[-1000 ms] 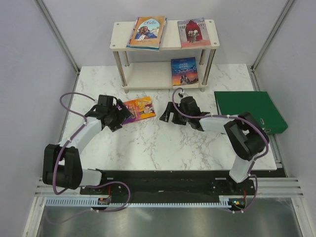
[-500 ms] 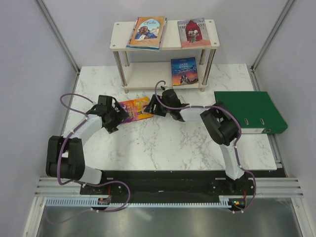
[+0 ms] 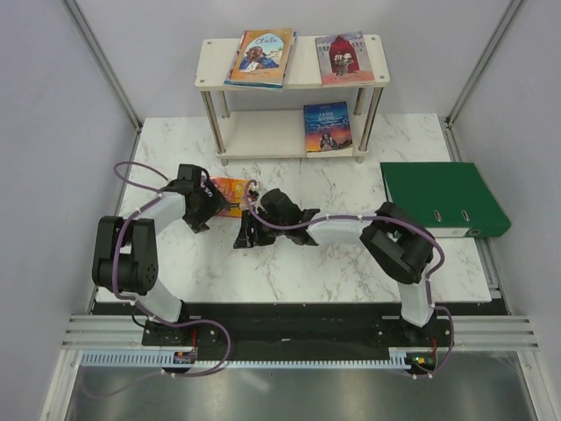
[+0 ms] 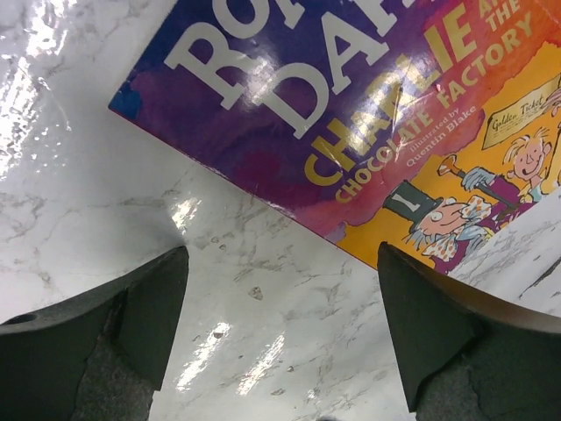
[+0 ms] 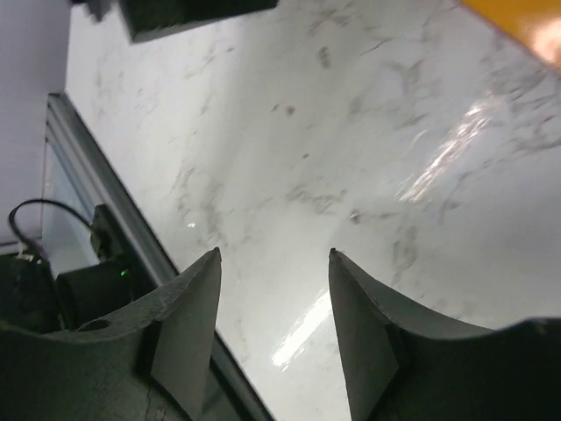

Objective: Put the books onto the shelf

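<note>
**Standing at 12 o'clock, the shelf carries several books while another lies on the surface**

The shelf [image 3: 209, 63] stands at the far edge of the surface [image 3: 289, 263]. Its top board carries paperbacks lying flat: an orange book on top of a blue-edged one [image 3: 261, 58] toward 11 o'clock and a red book [image 3: 344, 58] toward 1 o'clock. The lower board holds the dark blue Jane Eyre [image 3: 327, 126] at its 3 o'clock end.

The Roald Dahl book [image 4: 351, 114] lies face up on the marble, toward 10 o'clock from the surface's centre. The left end effector [image 4: 280, 263] sits at the book's 9 o'clock edge. It is released, with its fingers spread wide over bare marble just short of the cover. The right end effector [image 5: 273, 259] sits low at the book's 5 o'clock. Its fingers are parted with only marble between them, grasping nothing.

A green ring binder [image 3: 443, 197] lies flat at 3 o'clock, well apart from the books. Pale grey walls with metal corner posts enclose the white marble surface.
</note>
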{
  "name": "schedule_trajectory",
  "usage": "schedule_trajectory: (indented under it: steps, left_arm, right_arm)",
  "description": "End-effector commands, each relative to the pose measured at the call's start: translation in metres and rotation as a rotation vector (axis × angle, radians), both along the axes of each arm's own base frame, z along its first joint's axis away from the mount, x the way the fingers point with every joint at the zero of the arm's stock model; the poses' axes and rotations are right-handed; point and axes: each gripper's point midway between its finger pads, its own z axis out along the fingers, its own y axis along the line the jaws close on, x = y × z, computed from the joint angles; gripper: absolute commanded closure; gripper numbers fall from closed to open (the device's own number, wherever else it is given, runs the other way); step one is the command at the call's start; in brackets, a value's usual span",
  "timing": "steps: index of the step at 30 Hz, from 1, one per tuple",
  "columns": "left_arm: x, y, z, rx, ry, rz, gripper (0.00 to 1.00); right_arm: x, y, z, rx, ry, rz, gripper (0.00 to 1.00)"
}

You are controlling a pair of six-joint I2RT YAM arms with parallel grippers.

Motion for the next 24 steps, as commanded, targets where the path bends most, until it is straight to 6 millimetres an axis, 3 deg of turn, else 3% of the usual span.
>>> schedule_trajectory:
  steps: [1,4,7,11,12,14,15,17,18,19,20,24]
  left_arm:
    - [0.01,0.016,0.008,0.034,-0.061,0.017,0.05]
    - [0.022,0.021,0.009,0.02,-0.071,0.02,0.1]
    - [0.035,0.021,0.008,0.006,-0.067,0.001,0.23]
    - [0.042,0.023,0.011,0.001,-0.073,-0.002,0.27]
    - [0.043,0.023,0.012,0.001,-0.075,0.0,0.27]
    - [0.041,0.025,0.01,-0.001,-0.067,0.0,0.27]
    - [0.04,0.027,0.01,0.001,-0.066,0.002,0.27]
    - [0.037,0.027,0.008,-0.003,-0.058,0.0,0.27]
    - [0.036,0.027,0.007,-0.006,-0.058,0.002,0.27]
    - [0.033,0.027,0.007,-0.009,-0.054,0.002,0.27]
    - [0.032,0.026,0.008,-0.014,-0.057,0.001,0.27]
    - [0.023,0.018,0.017,-0.061,-0.079,-0.005,0.28]
  right_arm:
    - [0.014,-0.029,0.033,0.005,-0.064,-0.062,0.4]
    - [0.035,-0.055,0.025,-0.015,-0.047,-0.138,0.39]
    - [0.054,-0.074,0.017,-0.047,-0.053,-0.195,0.39]
    - [0.085,-0.083,0.012,-0.093,-0.11,-0.254,0.36]
    - [0.089,-0.081,0.004,-0.109,-0.108,-0.254,0.35]
    - [0.106,-0.073,0.01,-0.099,-0.13,-0.258,0.33]
    - [0.11,-0.069,-0.001,-0.112,-0.115,-0.252,0.33]
    - [0.124,-0.057,0.007,-0.093,-0.128,-0.258,0.32]
    - [0.128,-0.054,-0.006,-0.106,-0.112,-0.261,0.32]
    - [0.136,-0.048,0.001,-0.091,-0.125,-0.269,0.32]
    - [0.139,-0.047,-0.01,-0.104,-0.112,-0.276,0.32]
    - [0.163,-0.046,-0.015,-0.116,-0.139,-0.341,0.32]
